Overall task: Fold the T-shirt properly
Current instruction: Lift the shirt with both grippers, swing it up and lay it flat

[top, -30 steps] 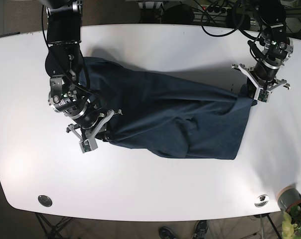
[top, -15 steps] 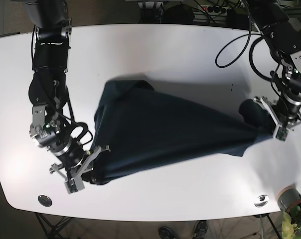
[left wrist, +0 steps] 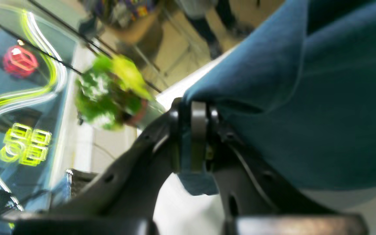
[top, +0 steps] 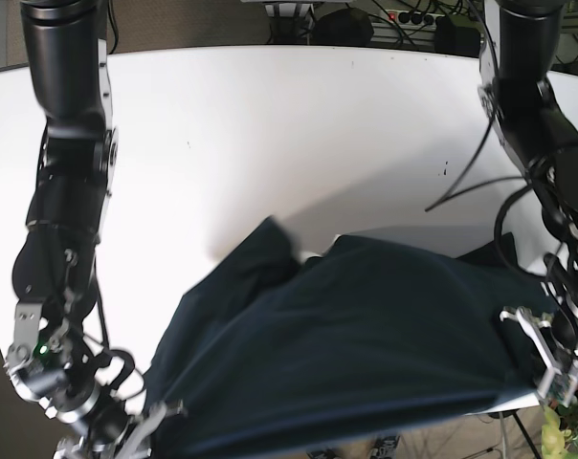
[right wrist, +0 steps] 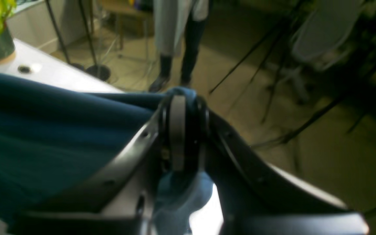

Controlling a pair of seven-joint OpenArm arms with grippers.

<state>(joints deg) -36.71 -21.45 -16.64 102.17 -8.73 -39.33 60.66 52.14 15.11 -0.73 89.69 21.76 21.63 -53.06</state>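
Up close on the left wrist view, the left gripper (left wrist: 194,137) is clamped on a fold of the dark blue T-shirt (left wrist: 305,107), cloth spreading to its right; a blurred potted plant (left wrist: 113,94) sits beyond its left.

From the right wrist view, the right gripper (right wrist: 181,130) pinches another bunch, shirt trailing left, a person's legs (right wrist: 178,42) standing beyond.

From the base view, the shirt hangs stretched between both grippers over the white table (top: 289,134), hiding its near edge.

Count at my station
I see one T-shirt (top: 346,335), two grippers, one white table (top: 270,124), one potted plant (left wrist: 116,91).
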